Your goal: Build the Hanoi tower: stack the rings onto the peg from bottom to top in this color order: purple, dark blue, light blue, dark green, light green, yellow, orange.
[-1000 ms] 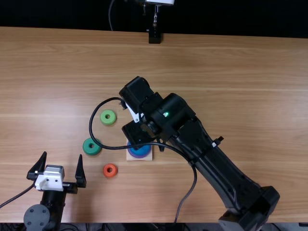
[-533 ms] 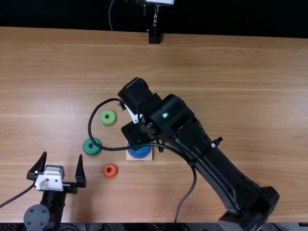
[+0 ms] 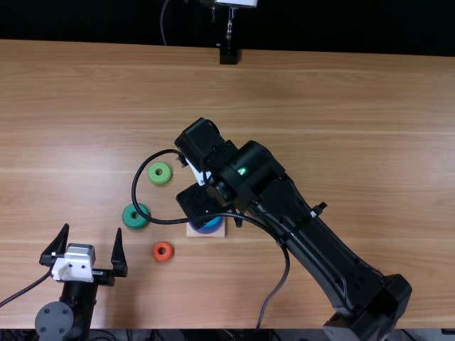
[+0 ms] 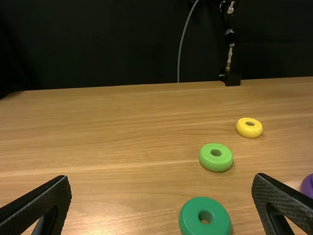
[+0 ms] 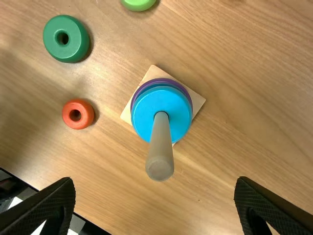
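Wooden tabletop (image 3: 355, 128) spreads wide around the peg (image 5: 161, 147), far edge well apart.

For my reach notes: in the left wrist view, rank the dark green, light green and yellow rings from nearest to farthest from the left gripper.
1. Dark green ring, directly ahead.
2. Light green ring, beyond it.
3. Yellow ring, farthest out.

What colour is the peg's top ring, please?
That ring is light blue, clearest in the right wrist view.

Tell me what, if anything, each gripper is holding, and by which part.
Nothing is held: the left gripper and the right gripper both stand open and empty.
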`<action>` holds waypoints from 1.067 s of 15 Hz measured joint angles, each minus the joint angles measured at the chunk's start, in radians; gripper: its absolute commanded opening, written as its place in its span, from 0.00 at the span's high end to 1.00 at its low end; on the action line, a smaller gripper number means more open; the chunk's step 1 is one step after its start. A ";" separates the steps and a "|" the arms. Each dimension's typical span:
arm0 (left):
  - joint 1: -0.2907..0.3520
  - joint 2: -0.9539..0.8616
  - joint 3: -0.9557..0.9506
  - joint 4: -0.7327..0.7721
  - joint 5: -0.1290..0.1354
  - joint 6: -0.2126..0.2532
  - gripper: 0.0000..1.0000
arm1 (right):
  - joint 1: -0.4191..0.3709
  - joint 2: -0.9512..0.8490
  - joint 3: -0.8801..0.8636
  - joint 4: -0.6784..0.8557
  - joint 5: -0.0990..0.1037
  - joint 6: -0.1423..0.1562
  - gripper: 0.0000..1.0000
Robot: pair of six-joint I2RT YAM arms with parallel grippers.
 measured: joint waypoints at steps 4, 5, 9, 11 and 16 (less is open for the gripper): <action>0.000 0.000 0.000 0.000 0.000 -0.001 0.00 | -0.014 0.000 0.000 0.151 -0.002 0.000 0.00; 0.000 0.000 0.000 0.000 0.000 -0.001 0.00 | -0.040 -0.001 -0.011 0.245 -0.004 -0.002 0.00; 0.000 0.000 0.000 0.000 0.000 -0.001 0.00 | -0.237 -0.129 -0.166 0.590 -0.003 -0.008 0.00; 0.000 0.000 0.000 0.000 0.000 -0.001 0.00 | -0.341 -0.329 -0.275 0.821 0.000 -0.010 0.00; 0.000 0.000 0.000 0.000 0.000 -0.001 0.00 | -0.550 -0.796 -0.613 1.023 0.000 -0.013 0.00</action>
